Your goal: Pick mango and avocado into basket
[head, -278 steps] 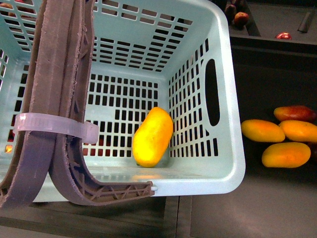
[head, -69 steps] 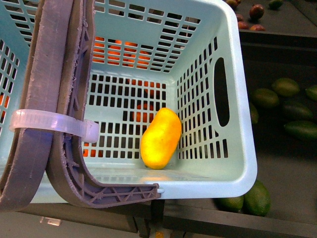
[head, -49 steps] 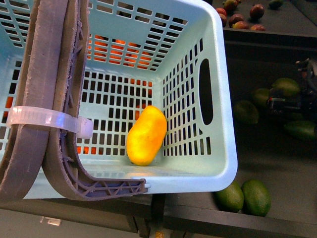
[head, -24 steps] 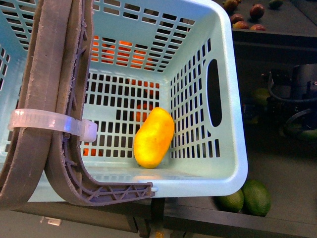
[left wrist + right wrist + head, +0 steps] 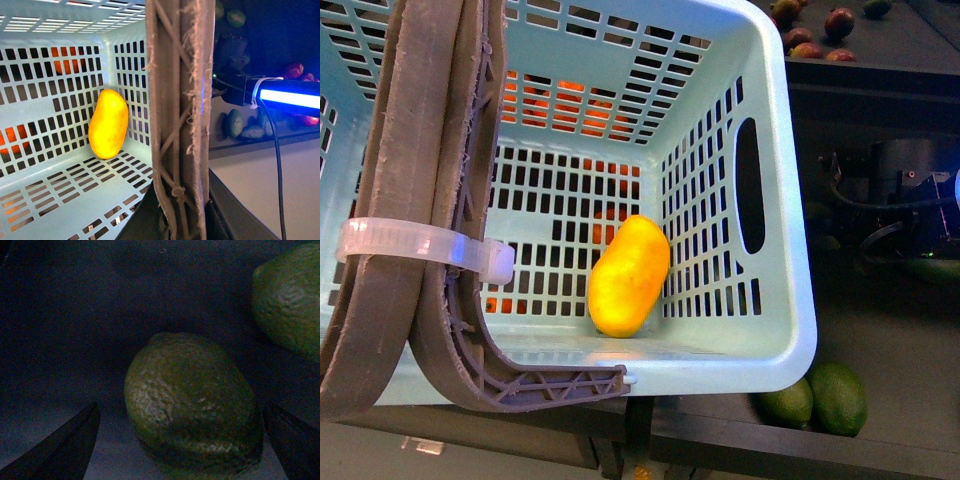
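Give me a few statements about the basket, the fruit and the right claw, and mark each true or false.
1. The mango lies inside the basket. True.
2. An avocado lies in the basket next to the mango. False: the mango is the only fruit seen inside. Loose avocados lie outside on the dark shelf.
3. The right claw is open, with the avocado between its fingers. True.
4. The basket's handles are bound with a red cord. False: a white zip tie holds them together.
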Robot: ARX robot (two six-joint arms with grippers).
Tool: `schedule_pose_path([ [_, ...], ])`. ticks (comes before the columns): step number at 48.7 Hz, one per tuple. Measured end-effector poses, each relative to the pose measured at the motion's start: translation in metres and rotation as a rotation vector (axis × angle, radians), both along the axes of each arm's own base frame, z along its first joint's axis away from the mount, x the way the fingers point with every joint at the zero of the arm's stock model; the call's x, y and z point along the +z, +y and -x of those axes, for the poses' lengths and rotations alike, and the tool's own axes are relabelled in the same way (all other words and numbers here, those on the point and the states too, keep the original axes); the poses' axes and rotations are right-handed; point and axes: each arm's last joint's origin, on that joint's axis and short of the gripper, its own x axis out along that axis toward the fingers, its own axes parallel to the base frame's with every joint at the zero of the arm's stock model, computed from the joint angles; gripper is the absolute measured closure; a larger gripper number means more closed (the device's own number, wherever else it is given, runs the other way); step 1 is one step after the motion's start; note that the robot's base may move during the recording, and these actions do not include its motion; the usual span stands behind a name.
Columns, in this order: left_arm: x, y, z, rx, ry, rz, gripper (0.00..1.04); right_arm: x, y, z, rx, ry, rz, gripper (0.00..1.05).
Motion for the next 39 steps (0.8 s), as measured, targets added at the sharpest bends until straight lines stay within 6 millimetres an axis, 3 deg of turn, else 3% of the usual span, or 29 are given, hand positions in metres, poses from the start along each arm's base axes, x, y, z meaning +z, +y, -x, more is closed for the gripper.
schedule_pose_path([
  [39, 0.000, 0.000, 0.000, 0.000, 0.001, 0.000, 0.95, -0.024, -0.002, -0.017, -0.038, 0.004, -0.009, 0.08],
])
